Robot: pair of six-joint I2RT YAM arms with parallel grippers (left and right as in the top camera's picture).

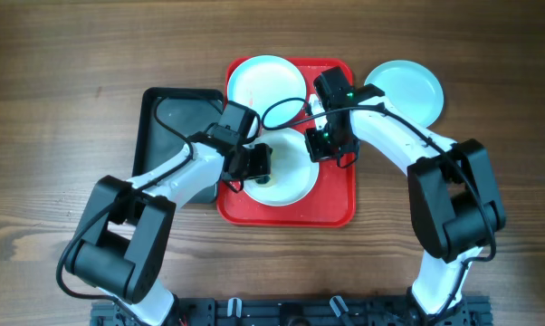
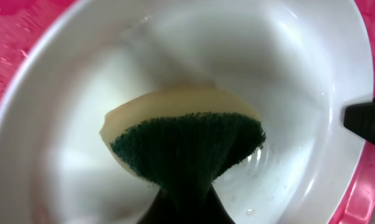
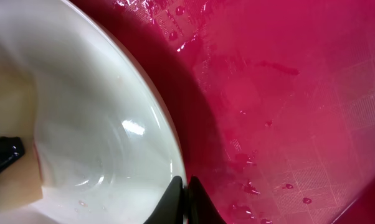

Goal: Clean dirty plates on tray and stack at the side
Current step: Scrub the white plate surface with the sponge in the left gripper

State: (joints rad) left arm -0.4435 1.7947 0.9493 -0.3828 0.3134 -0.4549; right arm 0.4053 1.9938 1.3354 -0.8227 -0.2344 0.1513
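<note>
The red tray (image 1: 331, 208) holds a white plate (image 1: 291, 181) at its front and a pale blue plate (image 1: 265, 80) at its back. Another pale blue plate (image 1: 404, 89) lies on the table to the tray's right. My left gripper (image 1: 259, 165) is shut on a yellow sponge with a green scouring face (image 2: 187, 146), pressed into the white plate (image 2: 63, 137). My right gripper (image 1: 327, 145) is shut on the white plate's rim (image 3: 169, 143), over the wet tray (image 3: 287, 93).
A black tray (image 1: 168, 118) lies left of the red tray, under my left arm. A black cable loops over the red tray's back half (image 1: 282, 113). Water drops lie on the tray floor.
</note>
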